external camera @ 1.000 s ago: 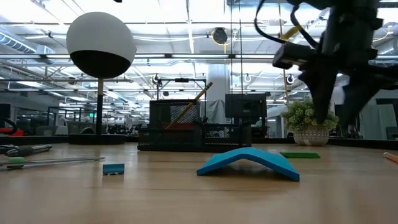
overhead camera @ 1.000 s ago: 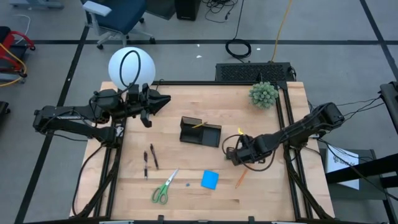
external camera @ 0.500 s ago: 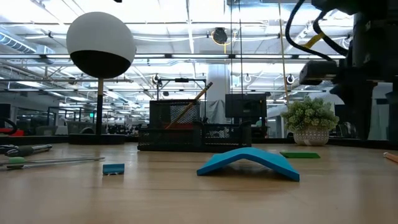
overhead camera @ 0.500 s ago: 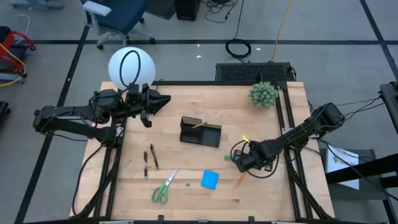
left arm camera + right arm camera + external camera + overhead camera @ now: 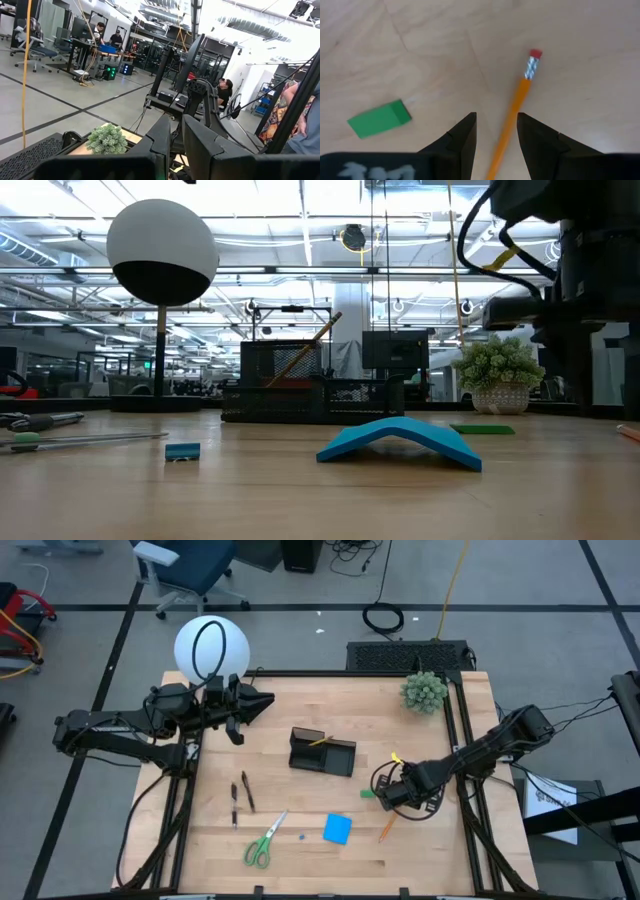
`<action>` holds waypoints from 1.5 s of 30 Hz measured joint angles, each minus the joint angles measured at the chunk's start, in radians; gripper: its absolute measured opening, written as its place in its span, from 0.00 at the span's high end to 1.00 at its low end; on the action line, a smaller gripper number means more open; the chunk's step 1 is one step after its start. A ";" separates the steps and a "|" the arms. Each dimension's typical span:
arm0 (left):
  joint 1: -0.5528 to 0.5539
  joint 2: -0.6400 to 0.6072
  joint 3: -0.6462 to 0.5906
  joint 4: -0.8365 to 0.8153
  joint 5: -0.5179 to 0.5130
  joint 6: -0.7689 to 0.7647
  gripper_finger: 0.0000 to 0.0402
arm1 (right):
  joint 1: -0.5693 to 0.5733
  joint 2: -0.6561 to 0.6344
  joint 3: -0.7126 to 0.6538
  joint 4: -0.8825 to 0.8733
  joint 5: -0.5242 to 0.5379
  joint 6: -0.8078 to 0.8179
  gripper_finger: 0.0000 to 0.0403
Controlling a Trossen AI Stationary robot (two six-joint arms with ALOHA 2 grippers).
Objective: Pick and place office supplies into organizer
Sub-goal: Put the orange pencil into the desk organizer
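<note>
Your right gripper (image 5: 382, 798) has slid back from beside the organizer (image 5: 322, 752) toward the near right of the table and now sits over the loose pencil (image 5: 512, 120); since half a second ago it barely shifted. Left arm unchanged.

Right fingers (image 5: 465, 134) are partly apart, holding nothing, pointing down. The pencil runs up between them in the wrist view, eraser end away from the wrist. The green eraser (image 5: 379, 118) lies on the wood just beside that gripper, apart from the pencil. The right arm reaches in from the right edge, elbow out past the table frame.

Your left gripper (image 5: 262, 700) waits at the far left by the white globe lamp (image 5: 209, 648), fingers (image 5: 162, 137) narrow with only a slit between, empty.

Around: the second pencil (image 5: 320, 740) leans in the organizer. Blue pad (image 5: 338, 829), scissors (image 5: 264, 841) and two pens (image 5: 242, 795) lie toward the near edge, well apart from the right gripper. Plant ball (image 5: 424, 692) at the far right corner.
</note>
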 joint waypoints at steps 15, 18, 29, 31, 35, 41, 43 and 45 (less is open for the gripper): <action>0.000 0.000 0.000 0.000 0.000 0.000 0.88 | -0.008 0.000 -0.021 0.006 -0.043 0.039 0.68; 0.000 0.000 0.000 0.000 0.000 0.000 0.88 | -0.008 0.000 -0.021 -0.003 -0.061 0.042 0.68; 0.000 0.000 0.000 0.000 0.000 0.000 0.88 | 0.003 0.000 -0.063 0.058 -0.064 0.065 0.68; 0.000 0.000 0.000 0.000 0.000 0.000 0.88 | 0.005 0.000 -0.072 0.080 -0.064 0.065 0.68; 0.000 0.000 0.000 0.000 0.000 0.000 0.88 | 0.005 0.000 -0.073 0.080 -0.064 0.065 0.68; 0.000 0.000 0.000 0.000 0.000 0.000 0.88 | 0.005 0.000 -0.074 0.079 -0.061 0.060 0.68; 0.000 0.000 0.000 0.000 0.000 0.000 0.88 | 0.005 0.000 -0.074 0.079 -0.061 0.059 0.68; 0.000 0.000 0.000 0.000 0.000 0.000 0.88 | 0.005 0.000 -0.074 0.079 -0.060 0.055 0.70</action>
